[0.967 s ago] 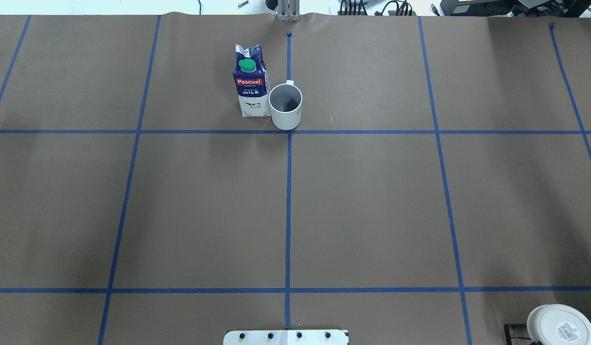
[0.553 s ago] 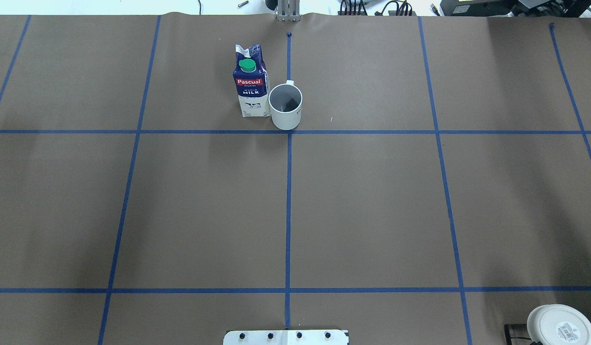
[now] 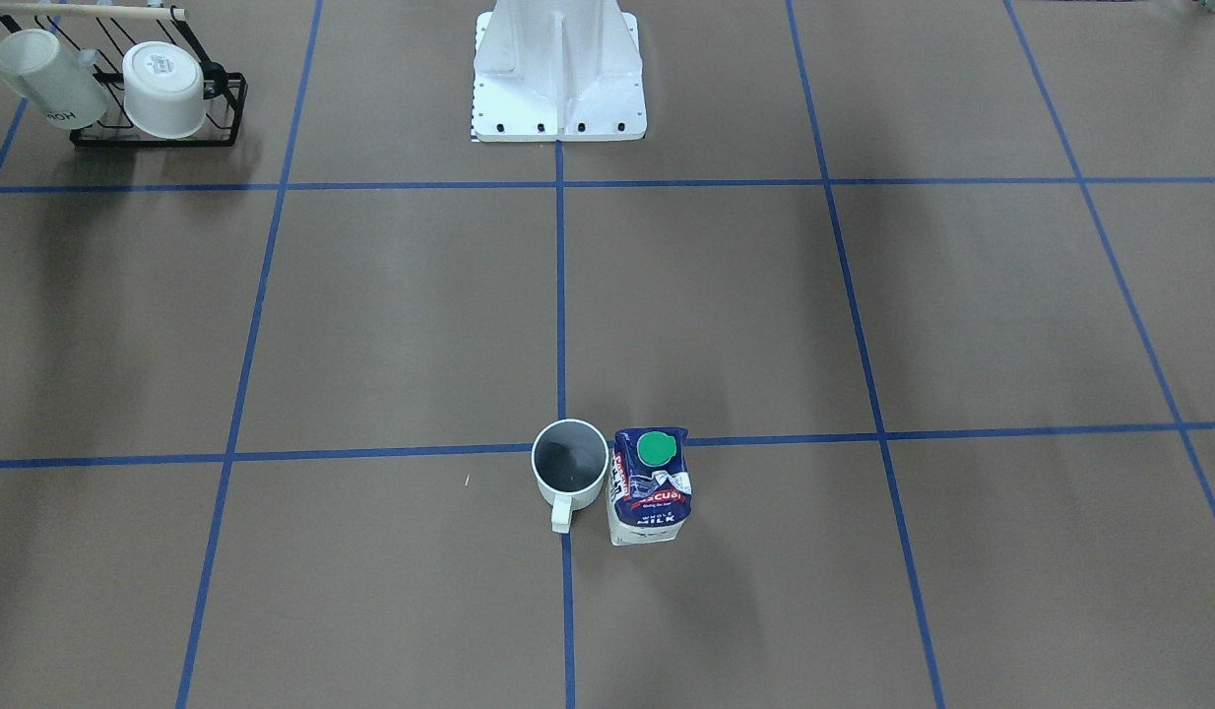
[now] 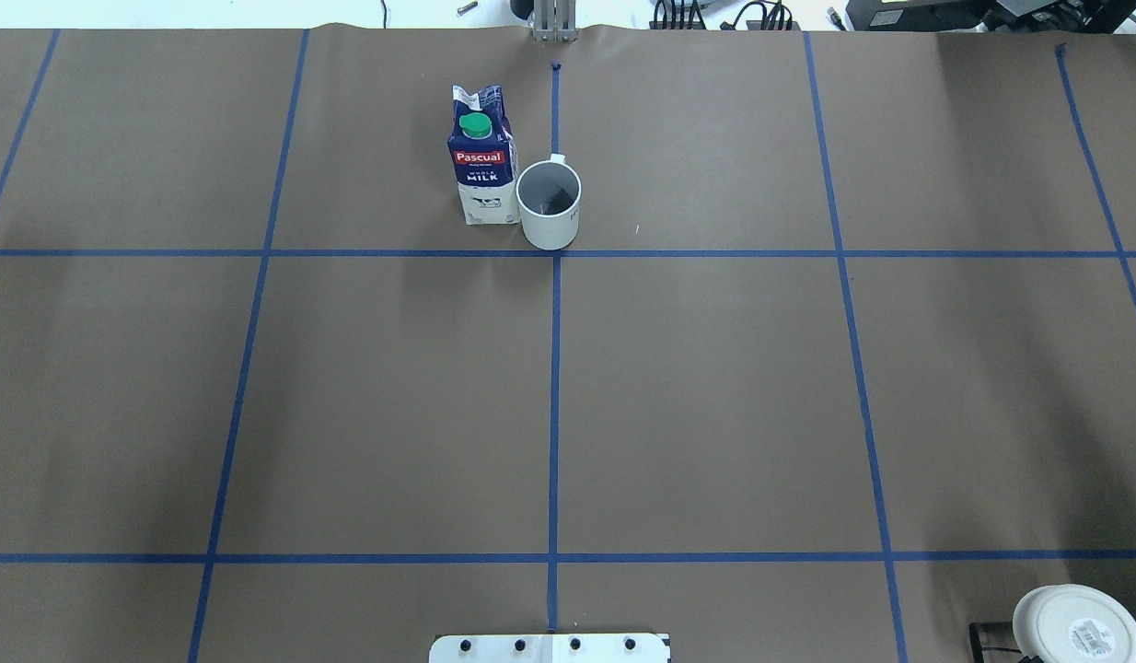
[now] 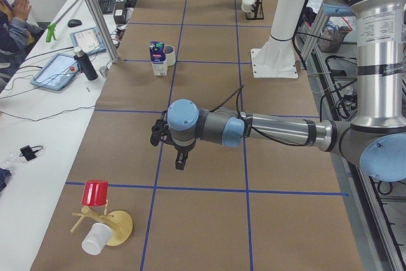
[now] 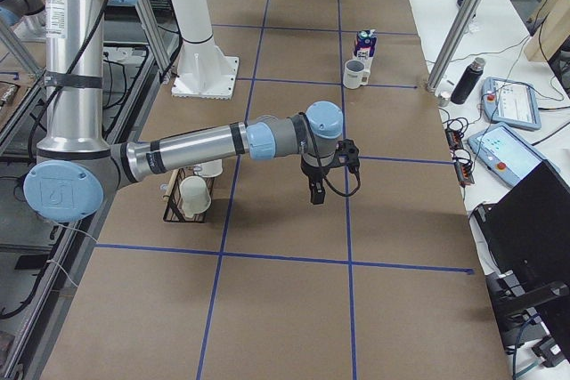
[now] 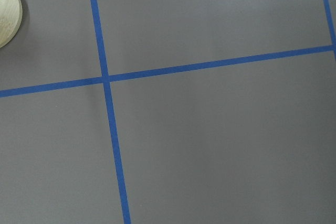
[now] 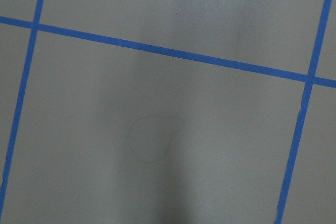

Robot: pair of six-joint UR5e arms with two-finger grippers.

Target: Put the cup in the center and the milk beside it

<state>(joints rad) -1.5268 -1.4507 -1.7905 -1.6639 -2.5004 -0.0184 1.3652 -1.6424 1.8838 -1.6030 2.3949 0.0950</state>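
The cup is a small white mug with a dark inside. It stands upright at the center, the crossing of two blue tape lines, with its handle pointing away from the robot. It also shows in the front view. The milk, a navy and white carton with a green cap, stands upright right beside it, on the robot's left. My left gripper and right gripper hang over bare paper far to either side. They show only in the side views, so I cannot tell whether they are open or shut.
A black rack with two white mugs stands near the robot's base on its right side. A wooden stand with a red cup is at the left end. A person sits at the side desk.
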